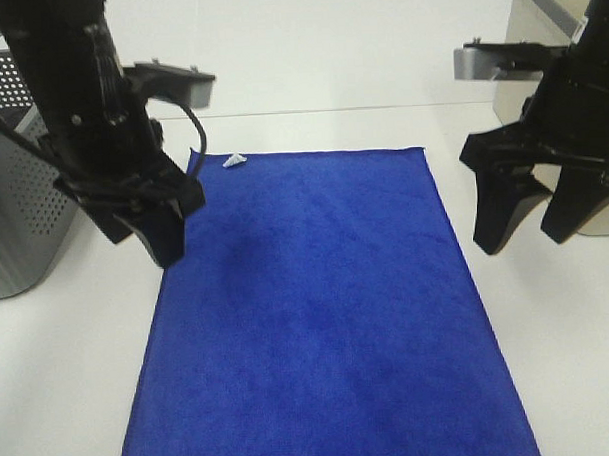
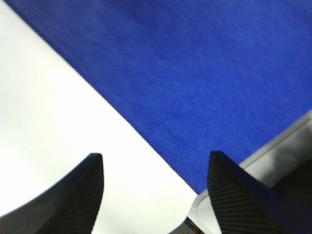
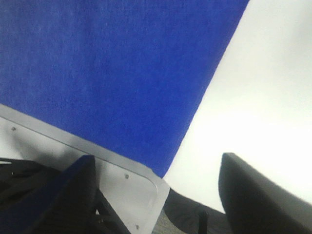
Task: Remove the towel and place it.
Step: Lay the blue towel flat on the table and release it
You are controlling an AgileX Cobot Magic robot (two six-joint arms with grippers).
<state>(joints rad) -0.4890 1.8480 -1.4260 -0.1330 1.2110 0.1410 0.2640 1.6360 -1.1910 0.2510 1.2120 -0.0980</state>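
Note:
The royal-blue towel (image 1: 322, 307) lies flat and spread on the white table, with its small white tag (image 1: 234, 161) at the far left corner. My left gripper (image 1: 150, 243) hangs open above the towel's left edge, holding nothing; in the left wrist view (image 2: 153, 168) its fingers straddle the towel's edge (image 2: 195, 73). My right gripper (image 1: 530, 230) hangs open above bare table just right of the towel's right edge; in the right wrist view (image 3: 156, 168) the towel (image 3: 112, 63) fills only the upper left of the area beyond the fingers.
A grey perforated metal box (image 1: 13, 188) stands at the left, close behind the left arm. A beige box (image 1: 523, 50) stands at the back right behind the right arm. The white table (image 1: 579, 358) extends right of the towel.

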